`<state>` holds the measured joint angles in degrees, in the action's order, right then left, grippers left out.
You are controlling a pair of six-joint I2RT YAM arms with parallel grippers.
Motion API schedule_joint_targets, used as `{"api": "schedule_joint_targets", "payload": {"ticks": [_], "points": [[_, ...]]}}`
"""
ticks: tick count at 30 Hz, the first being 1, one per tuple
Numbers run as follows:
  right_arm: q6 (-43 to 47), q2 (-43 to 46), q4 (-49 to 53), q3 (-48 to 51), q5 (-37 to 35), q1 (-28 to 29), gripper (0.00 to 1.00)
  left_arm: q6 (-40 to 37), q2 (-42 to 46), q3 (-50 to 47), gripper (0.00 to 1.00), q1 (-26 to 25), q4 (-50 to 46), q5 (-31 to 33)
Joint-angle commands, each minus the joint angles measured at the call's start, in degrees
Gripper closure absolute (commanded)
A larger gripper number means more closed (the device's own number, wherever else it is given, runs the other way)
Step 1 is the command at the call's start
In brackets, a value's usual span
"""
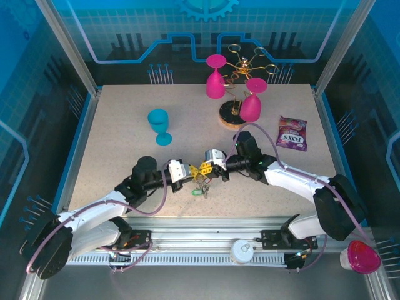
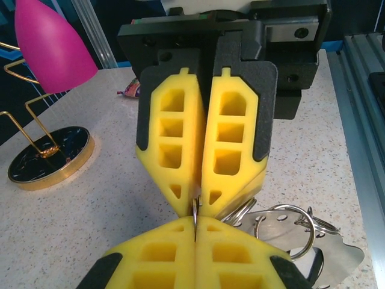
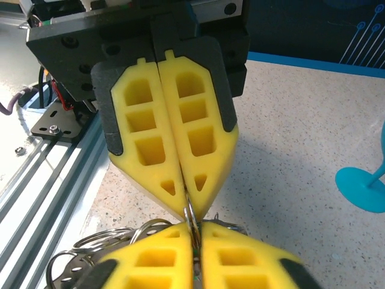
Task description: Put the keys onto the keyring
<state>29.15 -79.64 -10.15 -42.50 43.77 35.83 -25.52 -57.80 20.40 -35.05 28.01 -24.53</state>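
Two claws meet tip to tip over the near middle of the table (image 1: 112, 156). The left claw (image 2: 195, 232) and the right claw (image 3: 194, 233) each press their yellow fingers together on the keyring (image 3: 189, 212), a thin grey metal ring seen edge-on in the seam between the tips. The keys (image 1: 200, 186) hang in one bunch just below the meeting point; whether they touch the table cannot be told. One green tag (image 1: 195, 192) shows in the bunch from above. The left wrist view shows several silvery split rings (image 2: 283, 223) and flat metal blades beside the fingers, too tangled for the keys to be counted. Three goblets stand farther back. One blue goblet (image 1: 160, 126) stands upright and alone on the left, and two pink goblets (image 1: 215, 84) hang upside down on one gold wire stand (image 1: 232, 114) with a round base. One sweet packet (image 1: 292, 132) lies to the right.
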Motion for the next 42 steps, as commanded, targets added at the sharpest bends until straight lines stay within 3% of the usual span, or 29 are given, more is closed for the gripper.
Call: {"api": "schedule_joint_targets", "payload": {"ticks": [1,4,5,8,12,19,23,27,31,42], "points": [[-0.2,-0.7,-1.6,-1.4,2.1,0.9,1.0,0.4,-0.2,-0.4,1.0,0.1,4.4,-2.6],[-0.1,0.0,-0.1,-1.9,1.3,0.8,1.0,0.6,0.0,-0.4,1.0,0.1,4.4,-0.3],[0.1,0.4,1.3,-2.5,0.8,0.8,1.0,0.6,0.1,-0.1,0.95,0.1,3.5,1.0],[2.6,0.9,9.5,-5.7,-1.5,1.1,1.0,-1.6,0.3,2.5,0.85,0.0,-3.7,3.6],[8.1,0.6,21.9,-11.3,-6.3,2.5,1.0,-5.1,-0.5,5.8,0.83,-0.4,-11.4,8.3],[15.2,-2.2,36.0,-19.9,-15.7,5.8,1.0,-8.6,-1.1,9.9,0.86,-0.5,-19.4,10.2],[17.2,-3.7,40.1,-23.8,-18.8,8.2,1.0,-9.2,-1.7,11.2,0.99,-0.5,-21.1,9.3],[12.6,-0.6,33.4,-20.9,-16.0,6.8,0.97,-8.7,-0.6,9.9,1.0,-0.5,-18.1,8.4],[5.4,3.7,22.1,-13.1,-11.6,2.5,0.6,-7.5,1.2,6.8,1.0,-0.5,-12.6,6.0],[1.1,3.9,16.7,-8.2,-7.3,0.2,0.64,-5.7,2.2,3.0,1.0,-0.5,-4.6,2.4]]}}
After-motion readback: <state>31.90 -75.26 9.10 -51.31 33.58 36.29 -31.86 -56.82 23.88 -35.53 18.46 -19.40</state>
